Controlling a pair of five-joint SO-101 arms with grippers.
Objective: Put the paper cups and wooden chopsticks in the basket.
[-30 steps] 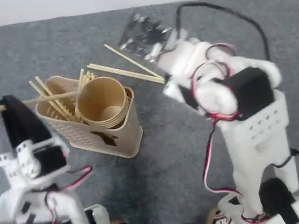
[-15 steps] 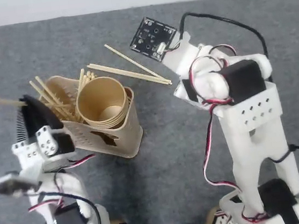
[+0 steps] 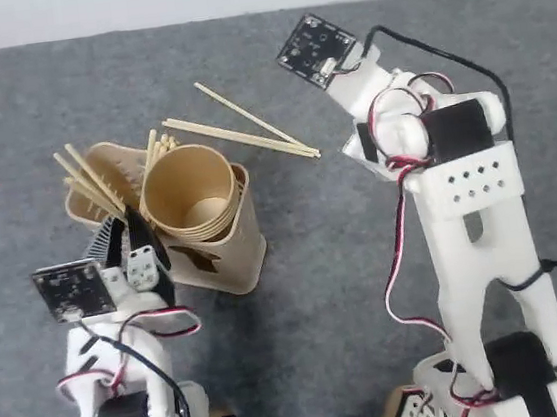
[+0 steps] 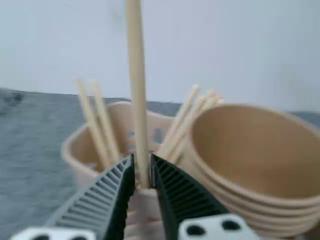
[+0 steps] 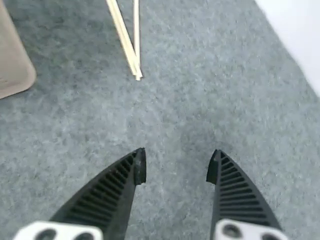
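A beige slotted basket [image 3: 226, 263] holds stacked paper cups [image 3: 188, 191] and several wooden chopsticks [image 3: 86, 178]. My left gripper [image 4: 141, 165] is shut on one chopstick [image 4: 136, 90], which stands upright over the basket's rim [image 4: 75, 150], beside the cups [image 4: 250, 150]. In the high view the left gripper [image 3: 126, 241] sits at the basket's near left side. Loose chopsticks [image 3: 240, 132] lie on the carpet behind the basket. My right gripper [image 5: 177, 167] hangs open over bare carpet, a short way from the tips of those chopsticks [image 5: 125, 35].
Grey carpet covers the table. The right arm [image 3: 443, 149] stands to the right of the basket, its wrist camera board [image 3: 316, 48] toward the far edge. A corner of the basket [image 5: 12, 60] shows in the right wrist view.
My left arm swung its chopstick from lying level out to the left to standing upright over the basket. The right arm drew back from the loose chopsticks toward the far right.
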